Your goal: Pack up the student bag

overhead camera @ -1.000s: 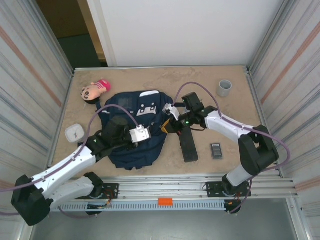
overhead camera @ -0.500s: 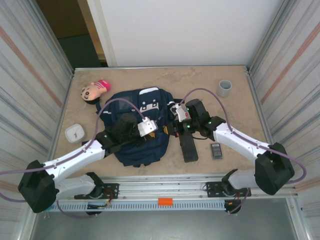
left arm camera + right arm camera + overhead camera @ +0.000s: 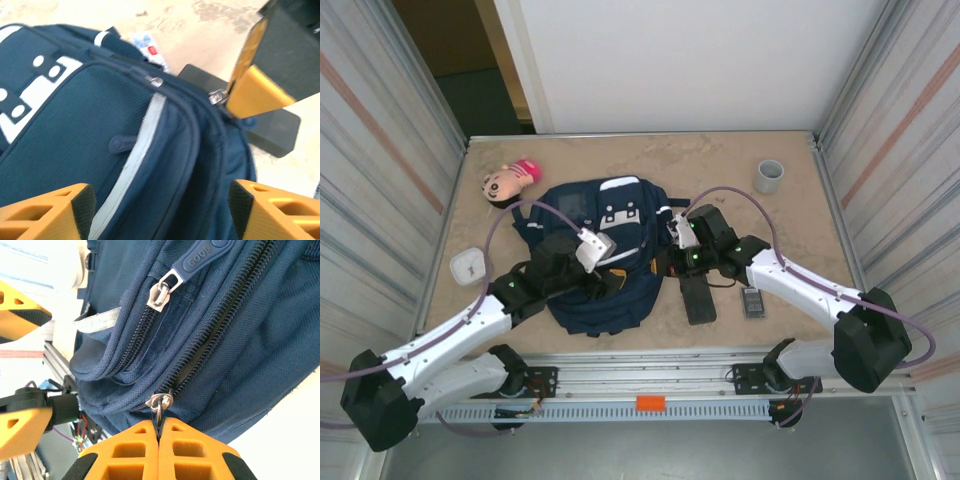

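The student bag (image 3: 603, 262), a navy backpack with white patches and a thin white stripe (image 3: 131, 165), lies flat in the middle of the table. My left gripper (image 3: 617, 278) hovers over its front pocket with its orange fingers (image 3: 48, 211) wide apart and nothing between them; in the left wrist view the left gripper (image 3: 160, 215) is just above the fabric. My right gripper (image 3: 663, 262) is at the bag's right edge. In the right wrist view the right gripper (image 3: 159, 434) is shut on the metal zipper pull (image 3: 159, 404) of the main zipper. A second zipper pull (image 3: 163, 291) with a blue rubber tag hangs free.
A long black flat case (image 3: 697, 297) lies right of the bag, with a small dark device (image 3: 752, 301) beside it. A doll head (image 3: 508, 180) sits at the far left, a white square box (image 3: 470, 266) at the left edge, a grey cup (image 3: 769, 176) at the far right.
My left gripper has opened, let go of the bag and stayed over it. The bag has settled flatter. My right gripper stays shut on the zipper pull and has shifted slightly towards the near edge.
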